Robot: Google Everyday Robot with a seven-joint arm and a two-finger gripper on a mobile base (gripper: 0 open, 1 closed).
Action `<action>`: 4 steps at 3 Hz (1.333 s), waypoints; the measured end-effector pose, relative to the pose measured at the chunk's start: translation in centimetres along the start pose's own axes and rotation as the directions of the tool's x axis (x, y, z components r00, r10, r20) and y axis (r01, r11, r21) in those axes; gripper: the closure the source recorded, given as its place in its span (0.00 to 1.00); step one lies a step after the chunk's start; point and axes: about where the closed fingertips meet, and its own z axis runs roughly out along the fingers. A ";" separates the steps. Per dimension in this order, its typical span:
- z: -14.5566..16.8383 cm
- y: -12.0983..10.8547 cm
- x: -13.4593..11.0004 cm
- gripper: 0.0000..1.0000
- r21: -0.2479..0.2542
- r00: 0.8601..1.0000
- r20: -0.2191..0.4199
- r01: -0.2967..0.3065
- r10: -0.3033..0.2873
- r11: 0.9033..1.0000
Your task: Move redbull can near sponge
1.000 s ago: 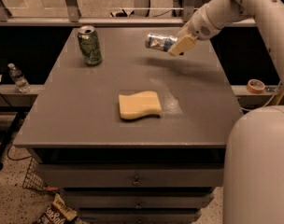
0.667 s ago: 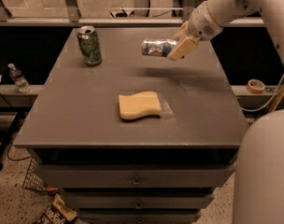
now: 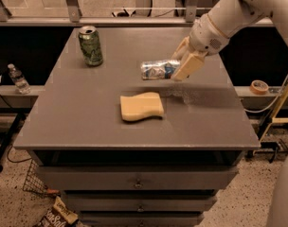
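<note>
My gripper (image 3: 181,64) is shut on the redbull can (image 3: 156,69), a slim silver can with blue patches. I hold it lying sideways in the air above the grey table (image 3: 87,122). The can hangs just above and behind the sponge (image 3: 141,106), a flat pale-yellow piece with wavy edges that lies near the middle of the table. The can's right end is hidden behind my tan fingers (image 3: 189,66). My white arm reaches in from the upper right.
A green can (image 3: 90,45) stands upright at the table's far left. A plastic bottle (image 3: 18,78) sits on a ledge to the left. A tape roll (image 3: 259,86) lies on the ledge to the right. Drawers are below the tabletop.
My gripper has carried the redbull can toward the front of the table, from over its back part to just above the sponge.
</note>
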 end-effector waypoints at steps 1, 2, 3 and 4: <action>1.6 2.1 0.1 1.00 -0.068 1.000 -0.005 0.018 -0.019 0.997; 2.5 3.1 0.3 1.00 -0.102 1.000 -0.005 0.024 -0.025 0.995; 3.2 3.7 0.6 1.00 -0.121 1.000 -0.001 0.024 -0.024 0.992; 3.6 4.0 0.9 1.00 -0.132 1.000 0.003 0.019 -0.019 0.991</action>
